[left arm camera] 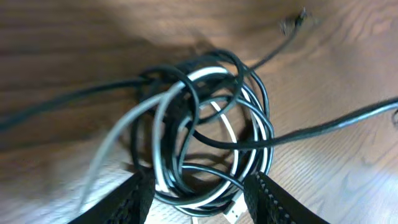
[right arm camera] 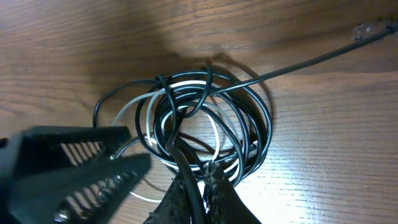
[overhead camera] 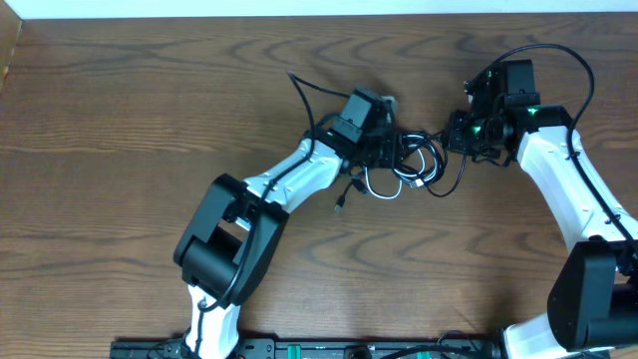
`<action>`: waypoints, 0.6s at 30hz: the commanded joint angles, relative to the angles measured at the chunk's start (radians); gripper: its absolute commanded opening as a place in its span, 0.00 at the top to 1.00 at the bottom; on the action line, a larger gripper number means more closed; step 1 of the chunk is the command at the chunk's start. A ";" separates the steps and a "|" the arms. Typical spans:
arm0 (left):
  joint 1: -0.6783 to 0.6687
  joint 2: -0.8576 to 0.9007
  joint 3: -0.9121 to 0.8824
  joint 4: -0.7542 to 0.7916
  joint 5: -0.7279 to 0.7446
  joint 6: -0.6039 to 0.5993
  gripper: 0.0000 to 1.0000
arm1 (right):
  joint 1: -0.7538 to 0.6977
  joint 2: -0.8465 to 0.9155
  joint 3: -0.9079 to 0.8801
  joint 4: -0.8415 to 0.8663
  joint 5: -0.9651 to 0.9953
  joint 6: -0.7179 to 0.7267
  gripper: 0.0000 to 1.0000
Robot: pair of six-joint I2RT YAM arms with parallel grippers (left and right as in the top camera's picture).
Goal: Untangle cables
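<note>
Black and white strands are wound into one tight coil, so the main risk I see is a pull that only cinches it. The right gripper (right arm camera: 198, 169) is pressed together on a strand of the black cable (right arm camera: 264, 124) at the coil's near edge. If it draws away while the loops are threaded through one another, the whole bundle would probably slide across the table (overhead camera: 120, 110) as one lump, or the crossing at the coil's top would tighten into a knot. The left gripper (left arm camera: 199, 186), jaws spread astride the coil's lower edge, could close on several strands at once and pin the very loops that need to slip. The cables lie mid-table between the two arms. The white cable (left arm camera: 158, 137) winds inside the black loops, and thin black tails trail outward across the wood.
</note>
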 commanded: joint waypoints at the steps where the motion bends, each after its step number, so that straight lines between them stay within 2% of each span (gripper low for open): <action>1: 0.001 0.038 0.007 0.007 -0.040 -0.005 0.51 | -0.004 0.005 0.005 -0.002 0.005 0.005 0.94; 7: -0.002 0.073 0.007 0.033 -0.077 -0.018 0.58 | -0.004 0.005 0.005 -0.001 0.005 -0.006 0.94; 18: -0.039 0.098 0.007 0.041 -0.232 -0.027 0.59 | -0.002 0.005 0.005 -0.003 0.008 -0.021 0.89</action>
